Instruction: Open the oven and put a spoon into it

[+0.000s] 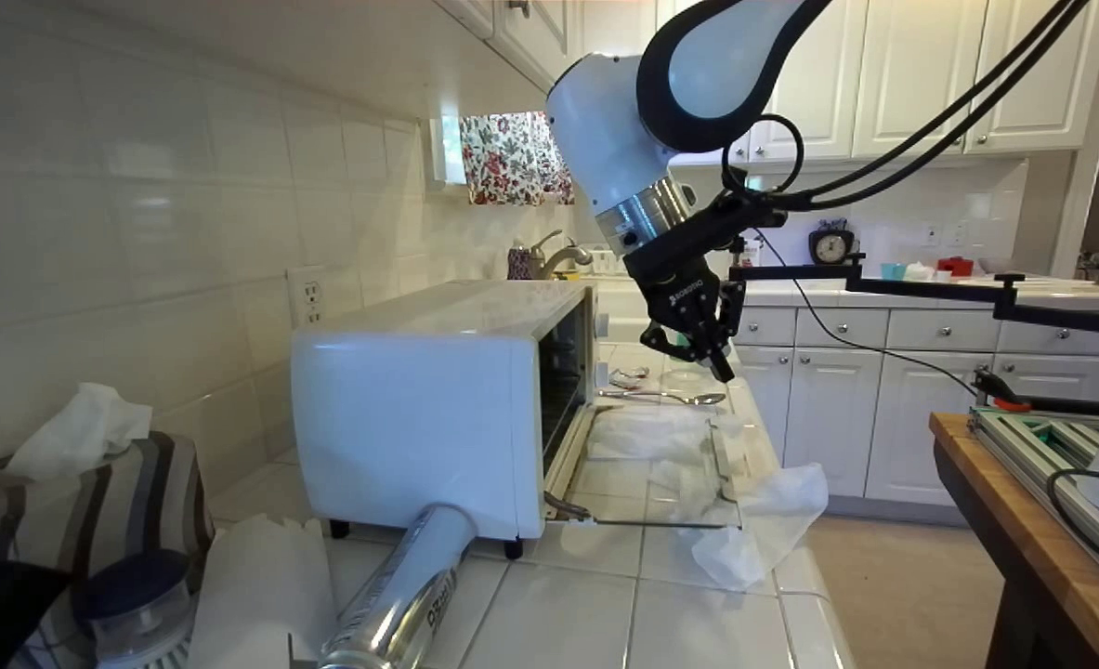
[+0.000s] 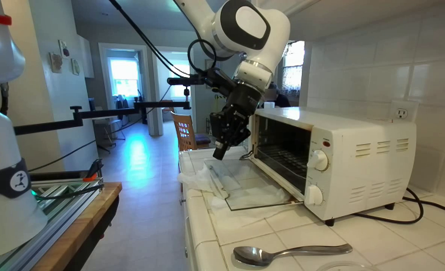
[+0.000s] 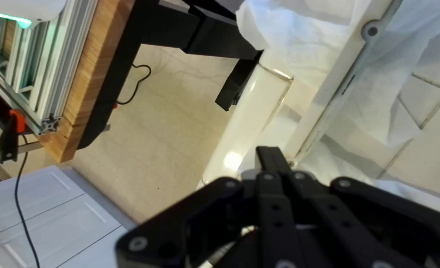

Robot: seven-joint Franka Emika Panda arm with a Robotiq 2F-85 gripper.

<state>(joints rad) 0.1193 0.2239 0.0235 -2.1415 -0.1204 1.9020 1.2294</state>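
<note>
The white toaster oven stands on the tiled counter in both exterior views [image 1: 410, 418] [image 2: 369, 162]. Its glass door [image 2: 252, 182] is folded down flat over the counter, so the dark interior with its rack shows. The door's front edge shows in the wrist view [image 3: 327, 98]. A silver spoon [image 2: 255, 256] lies on the counter beside the oven, on the knob side; it also shows in an exterior view [image 1: 705, 399]. My gripper [image 1: 725, 368] is above the open door's front edge, fingers together and pointing down, with nothing between them; the wrist view [image 3: 271, 149] shows the fingertips touching.
White paper [image 1: 763, 530] lies under and around the door at the counter edge. A shiny foil roll [image 1: 410, 595] and a striped tissue box [image 1: 131, 502] stand by the oven. A clear lid [image 2: 344, 266] lies near the spoon. A wooden table [image 2: 90, 222] stands across the gap.
</note>
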